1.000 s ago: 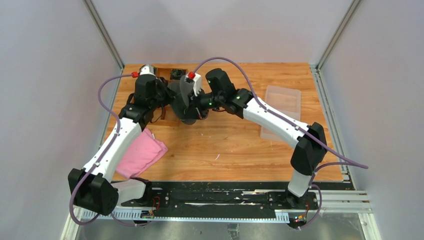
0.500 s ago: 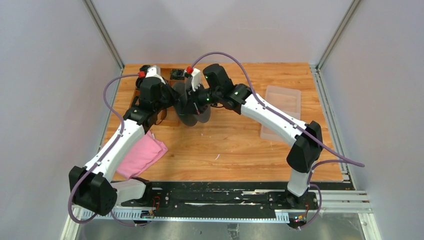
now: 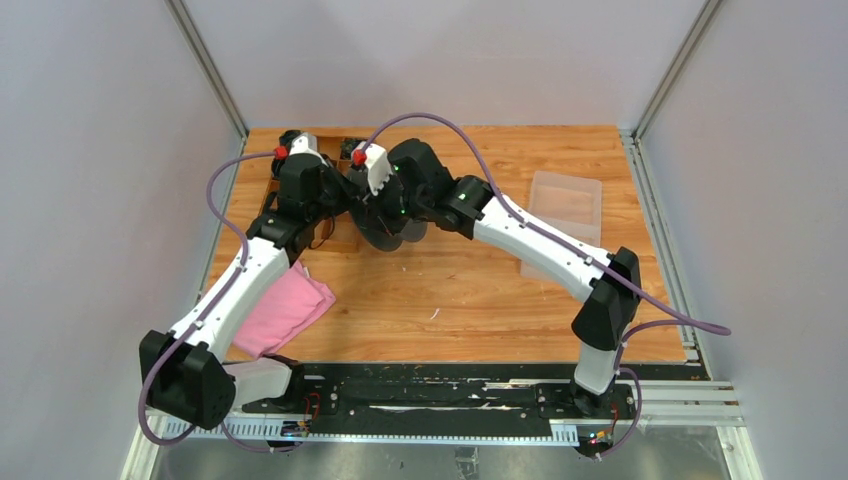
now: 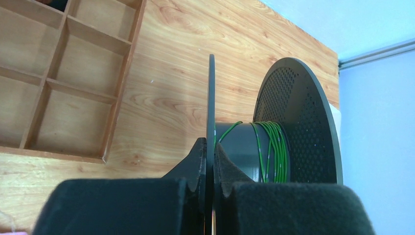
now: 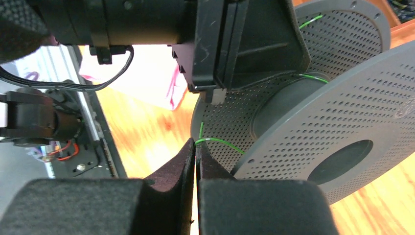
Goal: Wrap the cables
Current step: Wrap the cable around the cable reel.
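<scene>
The left gripper [image 4: 209, 164] is clamping 1 flange of the spool [image 4: 298, 122]; the right gripper [image 5: 195, 154] is pinching the green cable [image 5: 222, 142] trailing from it.

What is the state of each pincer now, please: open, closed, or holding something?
Left pincer: closed on the edge of the spool's near flange.
Right pincer: closed, pinching the green cable.

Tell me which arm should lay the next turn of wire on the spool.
Right: the right gripper pinches the green wire; the left gripper is clamped on the spool flange, steadying it.
</scene>
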Robot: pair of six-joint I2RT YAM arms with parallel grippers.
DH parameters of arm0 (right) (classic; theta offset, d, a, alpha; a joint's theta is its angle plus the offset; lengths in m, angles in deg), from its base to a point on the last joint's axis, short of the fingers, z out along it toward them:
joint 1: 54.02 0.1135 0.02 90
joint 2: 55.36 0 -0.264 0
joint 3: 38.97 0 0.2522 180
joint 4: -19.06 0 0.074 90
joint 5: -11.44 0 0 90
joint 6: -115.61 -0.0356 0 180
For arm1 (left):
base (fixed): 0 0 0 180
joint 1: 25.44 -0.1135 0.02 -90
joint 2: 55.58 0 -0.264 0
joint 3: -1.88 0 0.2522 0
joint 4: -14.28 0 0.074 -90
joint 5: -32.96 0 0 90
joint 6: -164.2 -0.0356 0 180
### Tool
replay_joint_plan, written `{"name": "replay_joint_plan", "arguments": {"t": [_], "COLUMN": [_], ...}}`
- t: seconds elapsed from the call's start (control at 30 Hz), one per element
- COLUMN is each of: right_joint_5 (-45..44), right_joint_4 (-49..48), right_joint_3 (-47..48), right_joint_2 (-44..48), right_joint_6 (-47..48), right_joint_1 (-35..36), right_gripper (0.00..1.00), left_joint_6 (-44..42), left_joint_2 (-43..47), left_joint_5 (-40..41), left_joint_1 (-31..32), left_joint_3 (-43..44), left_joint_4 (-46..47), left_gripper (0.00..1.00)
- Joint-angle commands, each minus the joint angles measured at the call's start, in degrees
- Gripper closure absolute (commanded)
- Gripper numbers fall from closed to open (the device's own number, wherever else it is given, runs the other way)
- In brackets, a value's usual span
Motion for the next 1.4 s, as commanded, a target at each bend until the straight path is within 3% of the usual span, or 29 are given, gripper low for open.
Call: {"name": "replay_joint_plan", "arguments": {"t": [0.0,0.3,0.5,1.37], "right_joint_5": [-10.7,-21.9,-24.2,-20.3], "right_joint_4": [0.4,0.3,0.3,-0.4], "right_joint_3": [1.5,0.4,-0.6,-1.4], "right_joint_2": [-0.1,1.3,2.6,-0.4], "right_joint_6": [7.0,13.3,15.3,14.7], "right_joint_1": [3.1,6.9,8.5,9.8], "right_gripper": [0.99,0.99,0.99,0.99], "left_joint_6": [6.0,7.4,6.9,8.9], "left_joint_2": [0.4,1.6,2.2,5.2], "left_joint_5": [-5.1,-5.9,-5.4,-13.1], "left_joint_1": [-1.2,-1.9,-2.3,-3.1], "left_joint_3": [0.0,-1.4,-2.0,-5.5], "left_joint_4": [3.6,3.8,4.3,11.7], "left_gripper": [1.00,1.00,1.00,1.00]}}
